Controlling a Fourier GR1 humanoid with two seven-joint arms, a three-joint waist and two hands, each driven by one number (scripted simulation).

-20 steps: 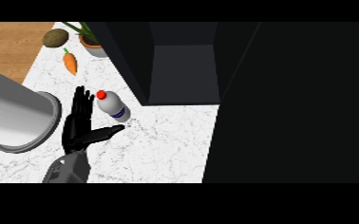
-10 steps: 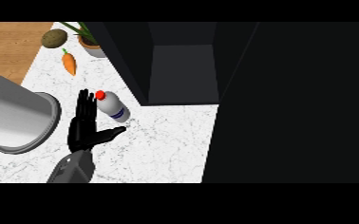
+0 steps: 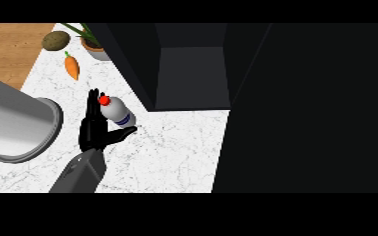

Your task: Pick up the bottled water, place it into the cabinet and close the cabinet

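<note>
The bottled water [image 3: 116, 113], white with a blue band and a red cap [image 3: 104, 100], sits tilted on the white marble counter [image 3: 170, 150], just left of the open dark cabinet [image 3: 190, 75]. My left hand [image 3: 94, 132] is right beside it, on its left. The fingers point straight up along the bottle's side and the thumb reaches out under the bottle's base. The hand is open and not curled round the bottle. The cabinet's dark door [image 3: 303, 110] stands open and fills the right of the view. My right hand does not show.
A large grey metal pot [image 3: 22, 130] stands at the left edge, close to my forearm. At the back left lie a carrot [image 3: 71, 66] and a potato [image 3: 56, 40], beside a potted plant [image 3: 93, 45]. A wooden surface [image 3: 22, 50] borders the counter.
My left hand and forearm have slid a little to the right, closing in on the bottle. The bottle has not moved.
</note>
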